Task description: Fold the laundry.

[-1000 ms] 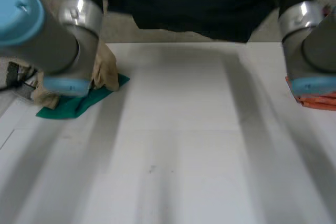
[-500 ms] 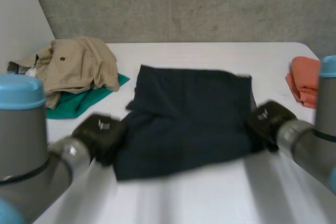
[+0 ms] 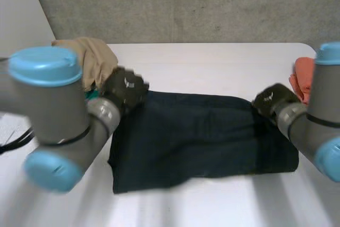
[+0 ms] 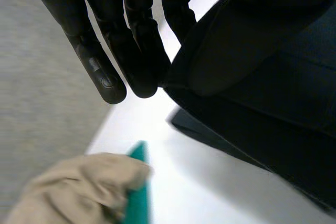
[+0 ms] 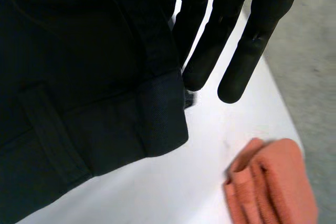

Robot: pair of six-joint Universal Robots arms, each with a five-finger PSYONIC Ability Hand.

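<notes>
The dark garment [image 3: 202, 136] is held up across the middle of the head view, above the white worktop [image 3: 212, 62]. It is doubled over into a wide band, with its far edge running between the two hands. It looks like soft, fairly thick woven cloth, limp and light, so I judge it will sag and slide unless held at two points. A waistband with a belt loop shows at its right end. The stitched corners and that band look like the firmest places to hold.

The left hand [image 3: 125, 89] is at the far left corner. In its wrist view, nearly straight fingers [image 4: 142, 51] and the thumb [image 4: 236, 51] pinch the cloth's edge, which hangs clear of the worktop. The right hand [image 3: 272, 99] is at the far right corner, and I cannot tell whether it grips.

A beige garment [image 3: 93, 57] on a green cloth [image 4: 137, 203] sits upper left, and an orange cloth [image 3: 303, 78] is at the right edge. Each hand's back carries a pale mark, but no writing is readable.
</notes>
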